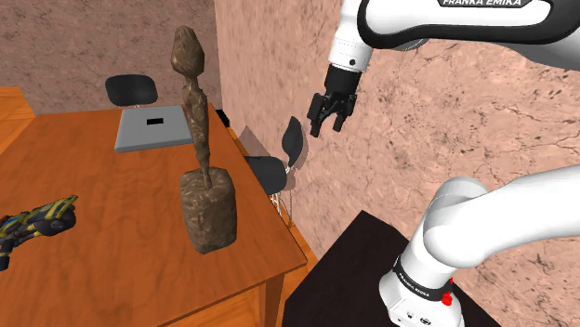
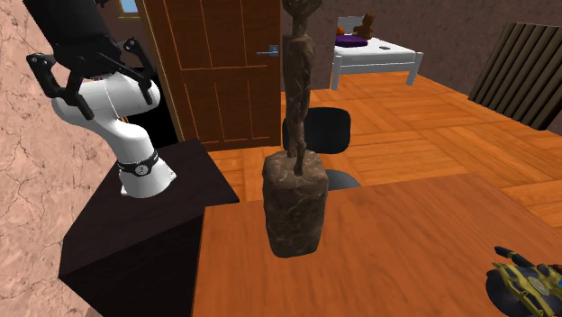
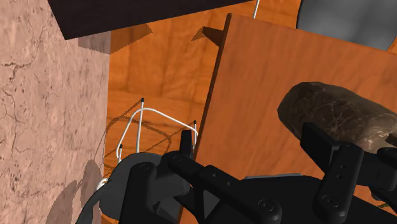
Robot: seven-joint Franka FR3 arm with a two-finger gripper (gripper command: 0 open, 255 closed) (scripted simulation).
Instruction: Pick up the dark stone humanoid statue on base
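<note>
While the claw hangs spread near the wall, dark statue upright on wooden table, untouched.

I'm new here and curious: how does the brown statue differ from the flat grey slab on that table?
The statue stands upright and tall, a thin figure on a chunky base; the grey slab lies flat and low. The statue is rough, mottled brown; the slab is smooth, plain grey with a small black rectangle. Both rest on the wooden table, apart from each other.
</note>
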